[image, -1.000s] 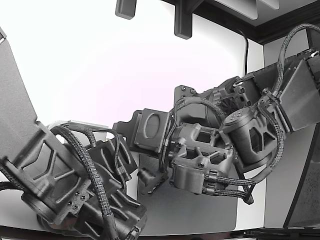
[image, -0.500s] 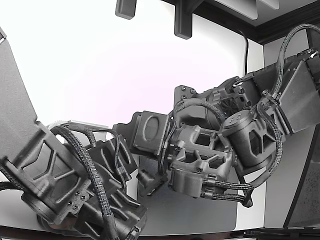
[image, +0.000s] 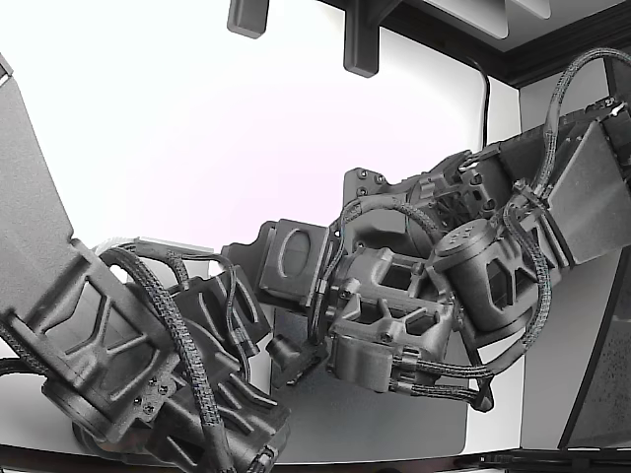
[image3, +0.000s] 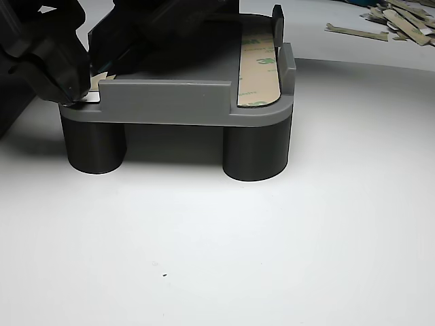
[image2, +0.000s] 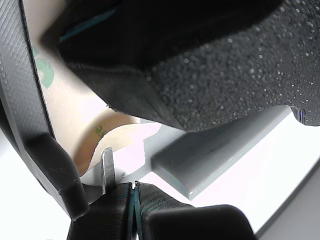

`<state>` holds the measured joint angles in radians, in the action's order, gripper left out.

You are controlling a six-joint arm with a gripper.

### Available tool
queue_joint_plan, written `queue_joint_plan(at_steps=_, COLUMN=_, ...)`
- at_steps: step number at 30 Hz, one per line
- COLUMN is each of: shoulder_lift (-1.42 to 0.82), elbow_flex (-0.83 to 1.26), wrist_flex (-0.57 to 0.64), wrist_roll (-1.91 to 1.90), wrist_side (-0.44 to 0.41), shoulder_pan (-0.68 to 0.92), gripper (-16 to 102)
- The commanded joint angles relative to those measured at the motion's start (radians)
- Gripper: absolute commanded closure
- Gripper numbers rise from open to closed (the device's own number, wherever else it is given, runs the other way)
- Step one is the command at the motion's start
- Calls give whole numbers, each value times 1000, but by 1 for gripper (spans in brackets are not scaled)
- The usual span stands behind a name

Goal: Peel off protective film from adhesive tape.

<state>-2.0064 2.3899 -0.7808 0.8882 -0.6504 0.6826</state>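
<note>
The tan strip of adhesive tape with faint green print on its protective film [image3: 257,64] lies flat in a slot along one edge of a grey plastic fixture [image3: 170,102], which stands on dark round legs [image3: 255,151] on the white worktop [image3: 224,244]. In the other view that strip sits on the fixture's right side, hemmed in by a low raised lip.

At the opposite corner of the fixture, in the wrist view, there's a second bit of the same tan film with green marks [image2: 107,132], curling up with a rounded end. A thin metal blade tip [image2: 107,169] touches its edge right there. The black textured hand [image3: 58,71] is crowded onto that corner, but I honestly can't tell whether it's pinching the film or just resting against it, since the dark foam-like pad [image2: 225,65] fills most of that picture.

Far back on the worktop there's a little heap of loose tan film strips [image3: 397,17].

From the exterior view it's mostly just two dark arms with braided cables [image: 394,315] bunched over a grey mat [image: 394,414].
</note>
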Motion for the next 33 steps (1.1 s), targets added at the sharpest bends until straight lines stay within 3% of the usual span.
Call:
queue_joint_plan(at_steps=1, shoulder_lift=-14, elbow_flex=-28, wrist_flex=-2, wrist_roll=-3, wrist_side=2, shoulder_pan=-6, gripper=97)
queue_joint_plan(at_steps=33, shoulder_lift=-2, elbow_flex=-58, wrist_flex=-83, wrist_roll=-58, wrist_side=35, shoulder_pan=-6, gripper=97)
